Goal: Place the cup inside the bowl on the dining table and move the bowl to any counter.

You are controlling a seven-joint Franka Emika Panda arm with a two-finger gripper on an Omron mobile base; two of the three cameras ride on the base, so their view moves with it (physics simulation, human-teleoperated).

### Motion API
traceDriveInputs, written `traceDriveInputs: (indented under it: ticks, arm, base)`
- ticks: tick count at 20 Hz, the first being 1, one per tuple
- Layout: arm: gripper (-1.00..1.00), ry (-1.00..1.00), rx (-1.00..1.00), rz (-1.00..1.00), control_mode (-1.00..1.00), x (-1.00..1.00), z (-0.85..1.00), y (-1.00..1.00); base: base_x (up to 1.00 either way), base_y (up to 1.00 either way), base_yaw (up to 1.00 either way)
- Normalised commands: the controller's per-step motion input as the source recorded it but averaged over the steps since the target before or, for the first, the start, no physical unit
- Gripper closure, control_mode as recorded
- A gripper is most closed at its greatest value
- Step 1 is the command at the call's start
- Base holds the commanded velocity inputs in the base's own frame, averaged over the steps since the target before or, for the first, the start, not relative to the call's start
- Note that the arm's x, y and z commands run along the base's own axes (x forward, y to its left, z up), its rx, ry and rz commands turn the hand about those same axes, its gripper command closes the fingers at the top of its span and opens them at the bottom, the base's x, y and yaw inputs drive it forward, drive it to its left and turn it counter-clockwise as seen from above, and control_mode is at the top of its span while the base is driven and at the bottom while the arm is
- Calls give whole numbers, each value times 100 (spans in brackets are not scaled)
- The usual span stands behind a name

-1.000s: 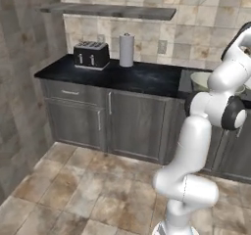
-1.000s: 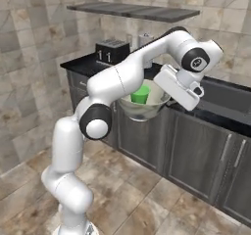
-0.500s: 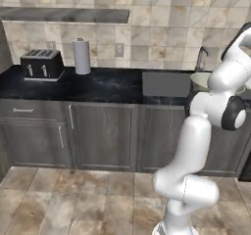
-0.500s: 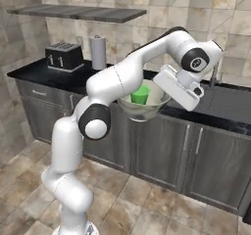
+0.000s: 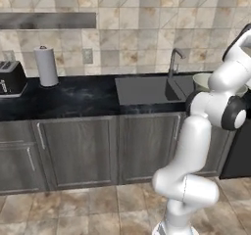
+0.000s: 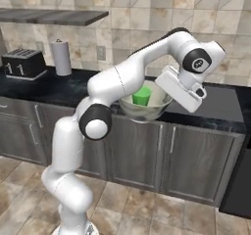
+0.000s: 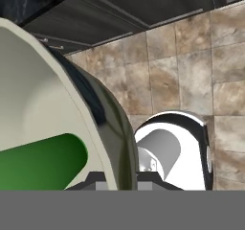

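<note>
The pale cream bowl (image 6: 145, 108) hangs in the air in front of the counter (image 6: 45, 89), at about worktop height. Inside it leans the green cup (image 6: 142, 96). My gripper (image 6: 167, 97) is shut on the bowl's right rim. In the hand view the bowl's wall (image 7: 43, 109) rises on the left with the cup (image 7: 40, 166) lying inside, and the gripper (image 7: 120, 178) pinches the rim, with floor tiles beyond. In the left base view a slice of the bowl (image 5: 203, 81) shows behind my arm, right of the sink. The dining table is out of view.
The black counter (image 5: 73, 99) carries a built-in sink (image 5: 142, 89) with a faucet (image 5: 174, 60), a paper towel roll (image 5: 46, 66) and a toaster (image 5: 10, 78). Grey cabinet doors (image 5: 78, 151) run below it. A shelf (image 6: 49, 16) hangs on the tiled wall.
The whole picture has slid left in both base views, so the base has turned to the right, toward the sink. The bowl, the cup and the grip look the same.
</note>
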Motion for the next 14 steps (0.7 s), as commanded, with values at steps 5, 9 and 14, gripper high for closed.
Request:
traceDriveInputs:
  ticks: [5,9,14]
  arm:
    - [100,0,0,0,100,0,0,0]
    - [100,0,0,0,100,0,0,0]
    - [100,0,0,0,100,0,0,0]
  base:
    - [15,0,-10]
    - [49,-24,0]
    - [90,-30,0]
